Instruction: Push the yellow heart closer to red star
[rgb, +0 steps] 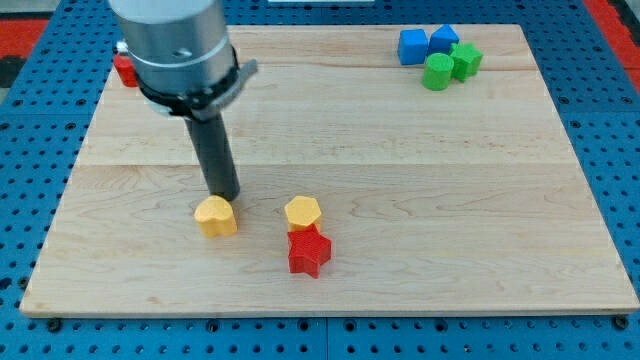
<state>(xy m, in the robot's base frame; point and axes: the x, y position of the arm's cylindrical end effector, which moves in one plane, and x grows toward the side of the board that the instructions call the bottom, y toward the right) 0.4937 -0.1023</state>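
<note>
The yellow heart (216, 216) lies on the wooden board, left of centre near the view's bottom. The red star (309, 252) lies to its right and slightly lower, apart from it. A yellow hexagon (302, 213) sits directly above the red star and touches it. My tip (226, 196) is at the heart's upper edge, just above and slightly right of its middle, touching it or nearly so.
A red block (125, 70) sits at the board's top left, partly hidden by the arm. Two blue blocks (412, 47) (443, 40) and two green blocks (437, 72) (465, 60) cluster at the top right. The board (420, 200) lies on a blue perforated surface.
</note>
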